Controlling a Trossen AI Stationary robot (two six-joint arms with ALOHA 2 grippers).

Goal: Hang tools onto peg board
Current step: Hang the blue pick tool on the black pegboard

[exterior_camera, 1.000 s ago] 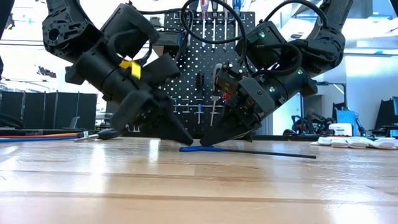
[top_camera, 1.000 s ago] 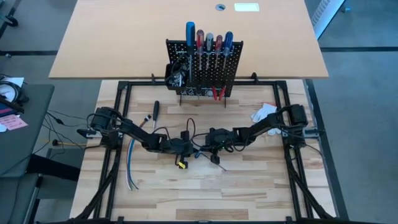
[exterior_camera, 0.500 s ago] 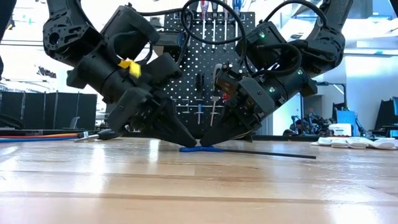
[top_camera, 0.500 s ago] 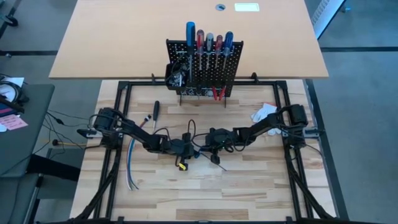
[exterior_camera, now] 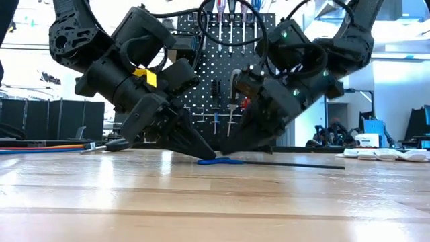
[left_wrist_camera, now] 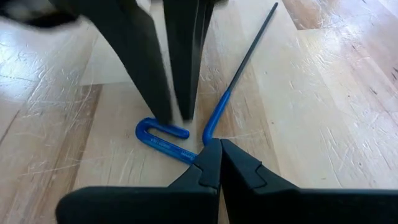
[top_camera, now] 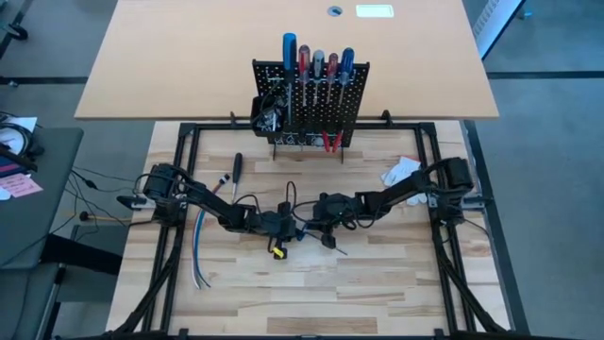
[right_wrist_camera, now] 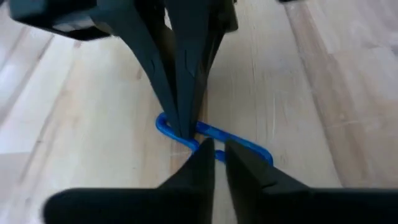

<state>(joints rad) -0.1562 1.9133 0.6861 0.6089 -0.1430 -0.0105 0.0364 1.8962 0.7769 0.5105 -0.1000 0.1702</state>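
Note:
A tool with a blue bent handle [left_wrist_camera: 163, 138] and a long black shaft [left_wrist_camera: 252, 46] lies flat on the table's middle [top_camera: 321, 241]. My left gripper [left_wrist_camera: 215, 147] is shut at the handle; the high view shows it [top_camera: 291, 229] reaching in from the left. My right gripper [right_wrist_camera: 217, 148] faces it from the right [top_camera: 308, 229], its fingertips a little apart over the handle's loop [right_wrist_camera: 245, 142]. The peg board [top_camera: 311, 99] stands at the far side with screwdrivers [top_camera: 316, 61] and red pliers [top_camera: 330, 142] hanging on it. My left gripper's shut fingertips rest on the blue handle where its bend meets the shaft [left_wrist_camera: 198, 155]. The fingers slant down from the table's left. The tool lies flat on the table. My right gripper's fingertips [left_wrist_camera: 185, 112] stand just above the loop; I cannot tell whether they touch it.
A black screwdriver [top_camera: 237, 168] and loose cables [top_camera: 198, 247] lie at the left, a white glove [top_camera: 399, 171] at the right. A black bin [top_camera: 267, 111] sits on the peg board's left side. Bare wood lies toward the near edge.
In the low view my right gripper has risen a little off the blue handle, while my left fingertips have sunk slightly closer to it. The tool stays flat on the table.

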